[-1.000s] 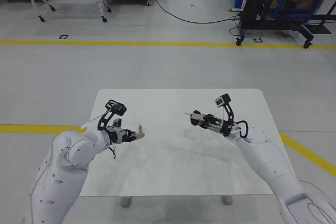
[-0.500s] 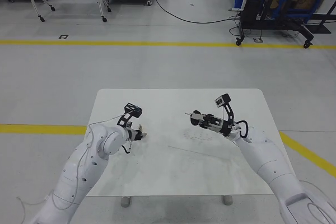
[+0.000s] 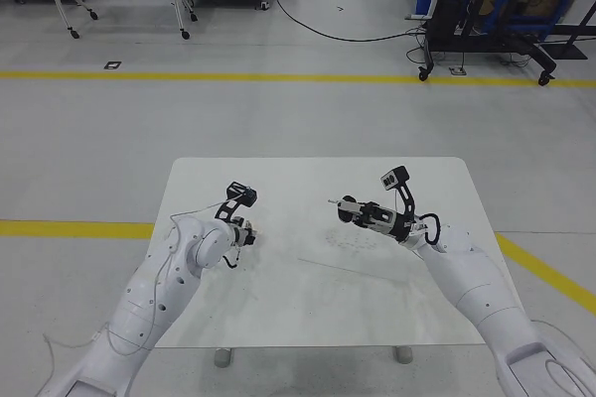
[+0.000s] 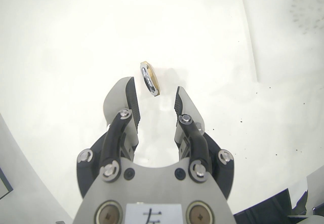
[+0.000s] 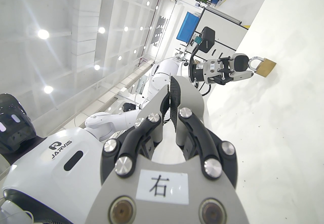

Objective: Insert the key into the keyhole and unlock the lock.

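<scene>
A small brass padlock (image 4: 149, 77) with a silver shackle stands on the white table (image 3: 318, 298), left of centre. My left gripper (image 4: 155, 85) points down over it, open, with one finger on each side of the shackle and not clamping it. The right wrist view shows the same padlock (image 5: 266, 68) resting on the table with the left gripper (image 5: 249, 68) around its shackle. My right gripper (image 3: 343, 206) hovers right of centre, shut on the key, whose thin tip (image 3: 331, 202) sticks out toward the lock. In the right wrist view its fingertips (image 5: 174, 88) are pressed together.
A patch of dark specks (image 3: 353, 241) marks the table between the two arms. The tabletop around the padlock is bare, with its left edge (image 3: 164, 248) a short way behind the left arm. Wheeled carts stand far off on the floor.
The left arm swung inward and turned its wrist downward. The open gripper came down to the padlock on the table and the fingers have partly closed. The right arm stayed still.
</scene>
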Tool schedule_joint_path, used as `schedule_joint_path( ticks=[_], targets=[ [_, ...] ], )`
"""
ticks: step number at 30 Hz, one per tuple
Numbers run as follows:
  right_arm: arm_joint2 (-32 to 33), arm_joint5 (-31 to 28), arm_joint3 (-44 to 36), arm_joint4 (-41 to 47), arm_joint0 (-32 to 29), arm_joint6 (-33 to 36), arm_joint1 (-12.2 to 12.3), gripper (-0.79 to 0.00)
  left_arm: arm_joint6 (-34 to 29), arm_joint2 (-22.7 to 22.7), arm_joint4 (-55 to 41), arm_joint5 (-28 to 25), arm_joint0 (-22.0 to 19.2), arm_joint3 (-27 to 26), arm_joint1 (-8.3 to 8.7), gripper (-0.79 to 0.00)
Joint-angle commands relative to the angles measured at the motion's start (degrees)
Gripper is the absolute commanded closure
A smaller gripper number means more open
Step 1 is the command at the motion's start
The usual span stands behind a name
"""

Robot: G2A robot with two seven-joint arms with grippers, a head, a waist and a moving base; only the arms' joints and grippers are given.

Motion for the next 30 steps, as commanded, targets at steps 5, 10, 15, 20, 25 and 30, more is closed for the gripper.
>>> schedule_joint_path(
  ticks=[5, 10, 15, 20, 25, 30],
  targets=[
    [0.00, 0.00, 0.00, 0.00, 0.00, 0.00, 0.00, 0.000, 0.27, 1.45, 1.15, 0.99, -1.26, 2.03, -0.66, 0.000],
    [0.00, 0.00, 0.00, 0.00, 0.00, 0.00, 0.00, 0.000, 0.49, 1.40, 2.18, 1.49, -1.23, 1.70, -0.78, 0.000],
    [0.00, 0.00, 0.00, 0.00, 0.00, 0.00, 0.00, 0.000, 0.38, 0.82, 2.80, 1.25, -0.67, 1.87, -0.70, 0.000],
    [0.00, 0.00, 0.00, 0.00, 0.00, 0.00, 0.00, 0.000, 0.50, 0.37, 2.41, 0.91, -0.45, 1.94, -0.78, 0.000],
    [0.00, 0.00, 0.00, 0.00, 0.00, 0.00, 0.00, 0.000, 0.54, 0.08, 2.21, 0.53, -0.23, 1.80, -0.86, 0.000],
    [0.00, 0.00, 0.00, 0.00, 0.00, 0.00, 0.00, 0.000, 0.86, -0.06, 2.09, 0.15, -0.18, 2.16, -0.99, -0.148]
  ],
)
